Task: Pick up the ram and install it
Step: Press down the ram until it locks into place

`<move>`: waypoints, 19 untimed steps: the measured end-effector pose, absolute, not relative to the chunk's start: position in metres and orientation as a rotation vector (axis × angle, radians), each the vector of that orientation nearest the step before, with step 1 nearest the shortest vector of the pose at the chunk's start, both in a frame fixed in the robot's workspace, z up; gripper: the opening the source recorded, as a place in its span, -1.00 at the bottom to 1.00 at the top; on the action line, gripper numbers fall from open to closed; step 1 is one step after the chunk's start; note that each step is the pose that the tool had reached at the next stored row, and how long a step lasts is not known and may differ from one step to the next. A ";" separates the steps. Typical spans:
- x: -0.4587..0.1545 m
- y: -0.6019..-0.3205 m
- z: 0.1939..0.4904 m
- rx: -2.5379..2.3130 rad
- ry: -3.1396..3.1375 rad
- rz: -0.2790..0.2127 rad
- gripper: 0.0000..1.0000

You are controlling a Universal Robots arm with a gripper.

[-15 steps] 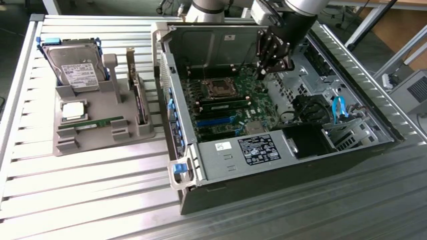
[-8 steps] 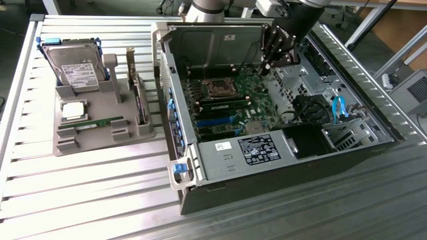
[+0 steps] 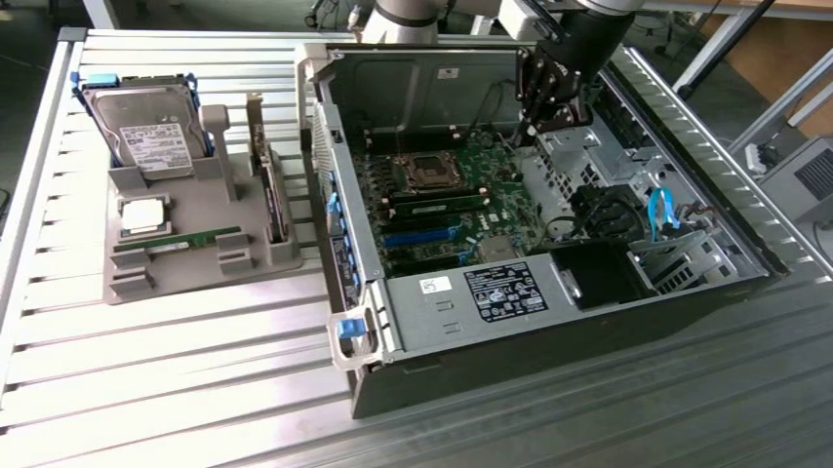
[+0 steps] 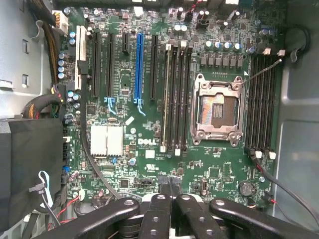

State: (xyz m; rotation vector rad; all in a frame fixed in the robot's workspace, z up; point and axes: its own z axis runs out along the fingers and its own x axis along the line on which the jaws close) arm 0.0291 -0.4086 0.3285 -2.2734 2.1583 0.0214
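Note:
The ram (image 3: pixel 176 240), a thin green stick, lies flat in the grey holder (image 3: pixel 195 268) at the exterior view's left, outside the computer. My gripper (image 3: pixel 532 129) hangs inside the open computer case (image 3: pixel 729 244), over the motherboard's (image 3: pixel 489 219) far edge and well away from that stick. In the wrist view its black fingers (image 4: pixel 158 211) meet with nothing between them, shut above the board (image 4: pixel 124 74). Long memory slots (image 4: pixel 177 94) run beside the open CPU socket (image 4: pixel 218 107). One slot holds a green stick (image 3: pixel 436 203).
The holder also carries a hard drive (image 3: pixel 143 127), a square silver CPU chip (image 3: pixel 143 216) and an upright dark card (image 3: pixel 267 180). A labelled metal power supply box (image 3: pixel 501 291), blue cable (image 3: pixel 657 210) and drive bays crowd the case. The slatted metal table (image 3: pixel 170 380) lies around it.

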 end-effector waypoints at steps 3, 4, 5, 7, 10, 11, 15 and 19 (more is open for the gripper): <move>0.029 -0.409 0.329 -2.273 2.158 0.021 -0.81; 0.029 -0.409 0.329 -2.273 2.158 0.021 -0.81; 0.029 -0.409 0.329 -2.273 2.158 0.021 -0.81; 0.029 -0.409 0.329 -2.273 2.158 0.021 -0.81; 0.029 -0.409 0.329 -2.271 2.161 0.021 -0.81; 0.029 -0.409 0.329 -2.257 2.175 0.021 -0.81; 0.029 -0.409 0.328 -2.142 2.291 0.018 -0.81; 0.029 -0.409 0.328 -2.018 2.402 0.014 -0.81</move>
